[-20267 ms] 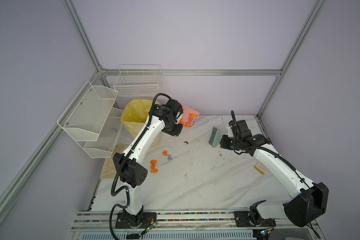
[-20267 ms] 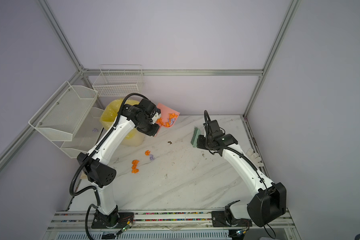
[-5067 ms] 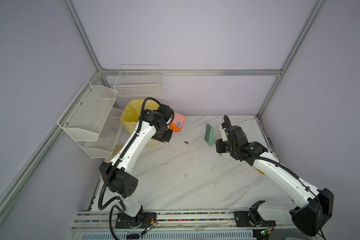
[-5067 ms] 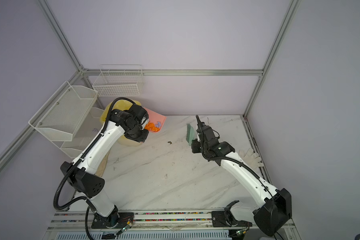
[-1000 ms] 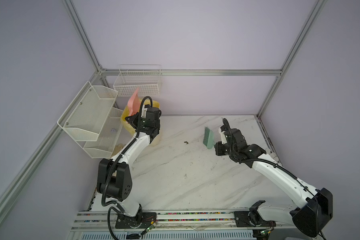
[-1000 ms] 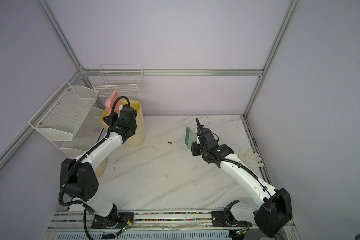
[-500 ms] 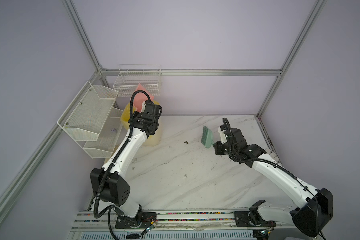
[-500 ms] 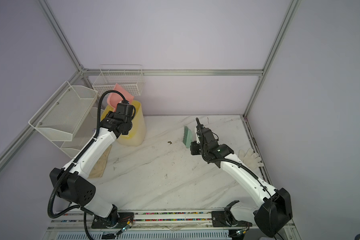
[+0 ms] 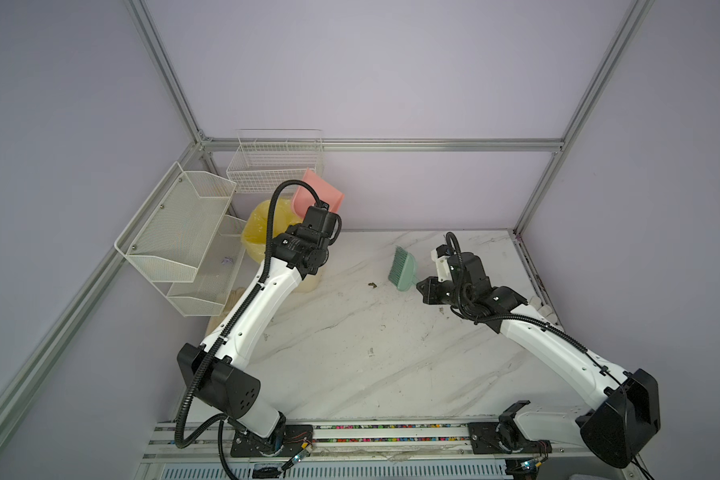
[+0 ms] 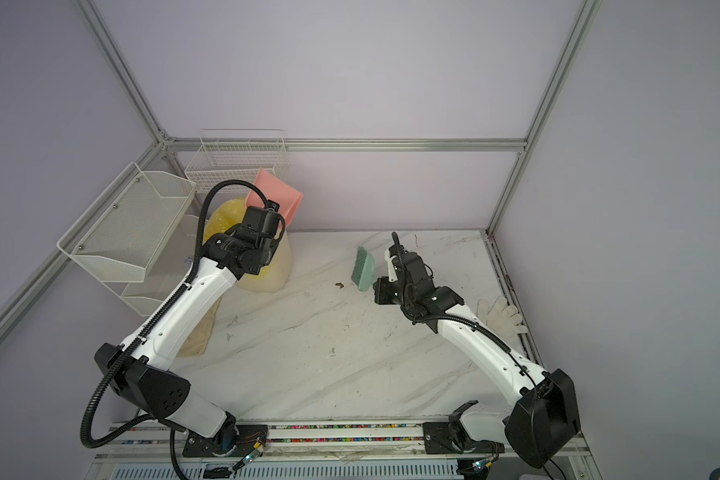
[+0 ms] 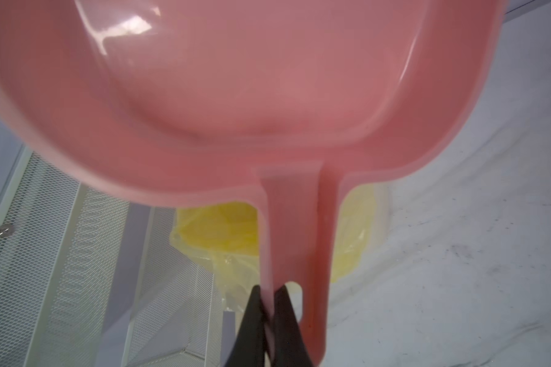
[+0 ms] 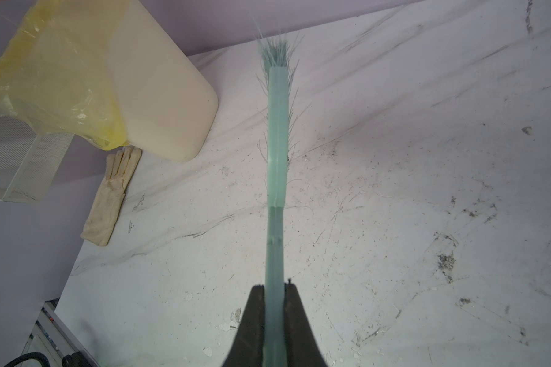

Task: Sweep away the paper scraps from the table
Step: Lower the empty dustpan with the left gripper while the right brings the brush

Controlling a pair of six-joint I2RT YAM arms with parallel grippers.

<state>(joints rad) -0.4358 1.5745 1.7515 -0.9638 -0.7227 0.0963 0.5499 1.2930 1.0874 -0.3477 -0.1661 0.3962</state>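
Table (image 9: 350, 353) open between arms; left gripper (image 11: 267, 290) clamps dustpan (image 9: 319, 195) above corner bin (image 10: 269, 270); right gripper (image 12: 274, 289) clamps brush (image 9: 402, 270).

Left arm (image 9: 267, 299) reaches up and forward, wrist raised; left fingers (image 11: 253, 324) pinch shut on the dustpan (image 11: 236, 95) handle. Right arm (image 9: 558, 353) stretches low and forward; right fingers (image 12: 252, 317) clamp the brush (image 12: 275, 159) handle between them.

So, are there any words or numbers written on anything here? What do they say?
None can be read.
Tiny pale marks on the left arm's black wrist housing: too small to read.
The pink dustpan, green brush and yellow bin bag show no print.
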